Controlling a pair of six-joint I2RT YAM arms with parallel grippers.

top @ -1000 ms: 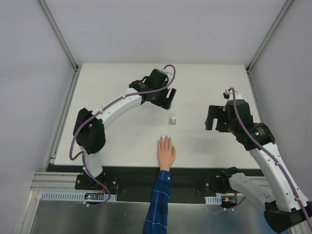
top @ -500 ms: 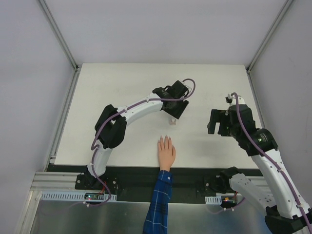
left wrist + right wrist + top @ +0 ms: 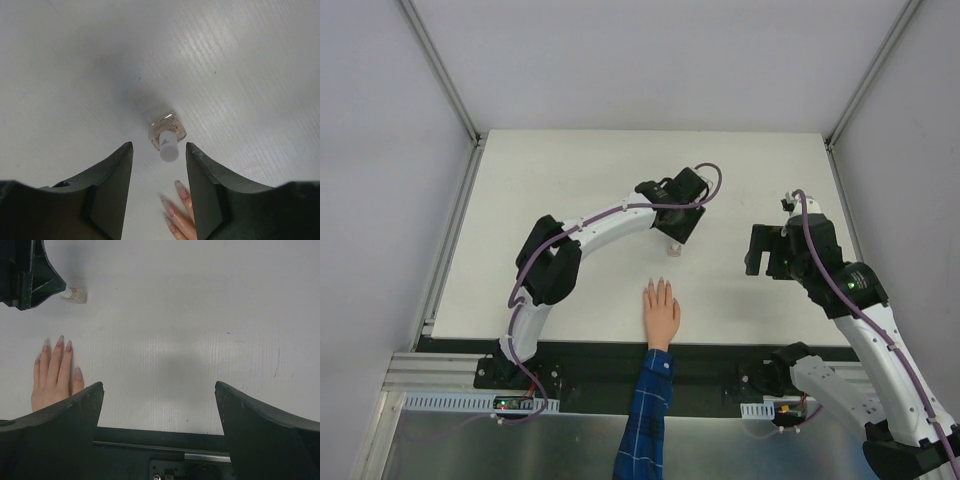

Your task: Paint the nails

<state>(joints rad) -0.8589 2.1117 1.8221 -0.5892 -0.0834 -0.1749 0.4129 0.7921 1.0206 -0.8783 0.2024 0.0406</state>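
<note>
The flesh-coloured mannequin hand (image 3: 661, 312) with a blue plaid sleeve lies palm down at the table's near edge. Its pale nails (image 3: 660, 285) point away from me; they also show in the left wrist view (image 3: 179, 185) and the right wrist view (image 3: 60, 341). A small whitish polish bottle (image 3: 166, 130) with a white cap stands upright just beyond the fingertips. My left gripper (image 3: 677, 234) is open and hovers over the bottle, its jaws not yet around the cap. My right gripper (image 3: 761, 250) is open and empty, to the right of the hand.
The white table (image 3: 560, 190) has raised rails along its left and right sides. Its near edge with a black rail (image 3: 165, 440) lies just below my right gripper. My left arm stretches across the table's middle.
My left gripper has swung right and nearer, from the back middle to over the bottle, then nearly stopped. My right gripper has shifted slightly.
</note>
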